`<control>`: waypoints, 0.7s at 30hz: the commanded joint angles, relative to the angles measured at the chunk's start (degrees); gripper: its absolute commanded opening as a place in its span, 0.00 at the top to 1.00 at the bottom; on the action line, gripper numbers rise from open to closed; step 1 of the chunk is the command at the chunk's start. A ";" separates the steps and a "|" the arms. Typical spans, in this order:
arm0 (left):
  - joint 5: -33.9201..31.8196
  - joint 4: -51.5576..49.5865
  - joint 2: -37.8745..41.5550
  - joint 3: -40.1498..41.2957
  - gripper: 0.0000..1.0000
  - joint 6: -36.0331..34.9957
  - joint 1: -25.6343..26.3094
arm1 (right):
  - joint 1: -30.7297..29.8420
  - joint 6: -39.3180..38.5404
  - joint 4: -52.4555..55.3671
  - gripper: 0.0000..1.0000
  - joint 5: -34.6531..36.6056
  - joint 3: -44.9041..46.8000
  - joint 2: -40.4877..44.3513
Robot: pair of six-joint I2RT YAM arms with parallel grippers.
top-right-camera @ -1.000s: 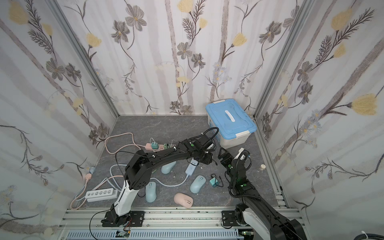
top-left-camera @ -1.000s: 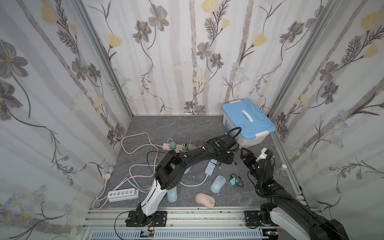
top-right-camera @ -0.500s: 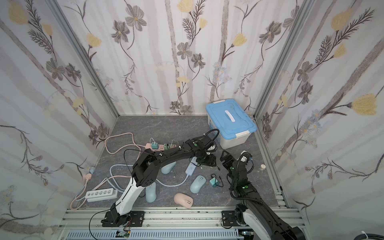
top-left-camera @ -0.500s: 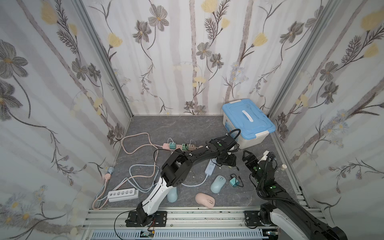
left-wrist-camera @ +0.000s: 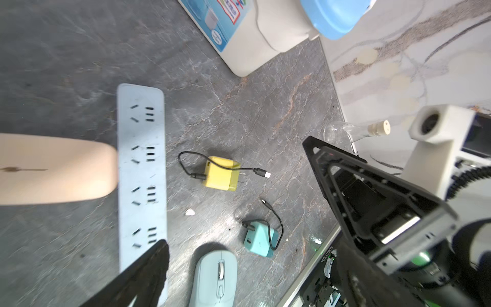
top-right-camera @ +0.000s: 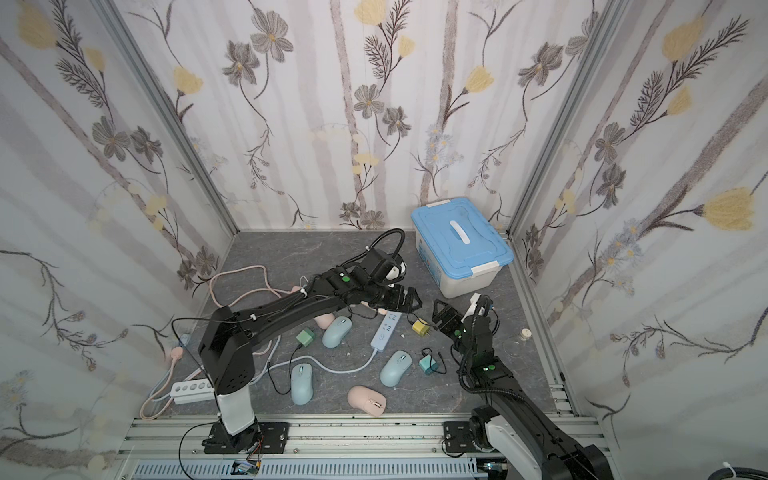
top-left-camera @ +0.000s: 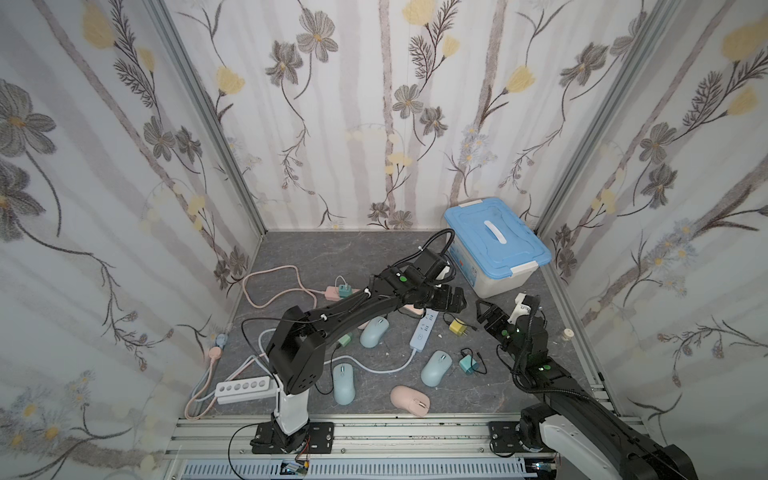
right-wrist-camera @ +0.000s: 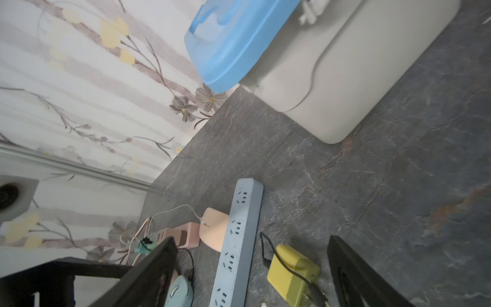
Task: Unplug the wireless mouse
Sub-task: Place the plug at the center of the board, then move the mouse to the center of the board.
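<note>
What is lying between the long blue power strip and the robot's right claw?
A small yellow charger lies between the power strip and the right gripper. Both top views show it.

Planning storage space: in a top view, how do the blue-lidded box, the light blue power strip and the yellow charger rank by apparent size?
Largest first:
blue-lidded box
light blue power strip
yellow charger

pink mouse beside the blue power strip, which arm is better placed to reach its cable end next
Left, probably. The left gripper is open and its arm hangs right over the pink mouse; the right gripper sits to the right of the blue power strip and yellow charger.
</note>
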State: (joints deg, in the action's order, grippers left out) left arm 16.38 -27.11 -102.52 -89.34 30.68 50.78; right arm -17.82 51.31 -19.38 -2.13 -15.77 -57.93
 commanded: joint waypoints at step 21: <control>-32.41 -1.30 42.16 30.51 0.00 -1.58 -0.49 | -55.90 -23.04 28.69 0.08 15.74 -18.47 -17.88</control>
State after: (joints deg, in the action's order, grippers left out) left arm -12.43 -27.05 -61.06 -59.31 29.52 50.48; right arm -71.05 30.04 8.19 5.50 -31.66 -72.03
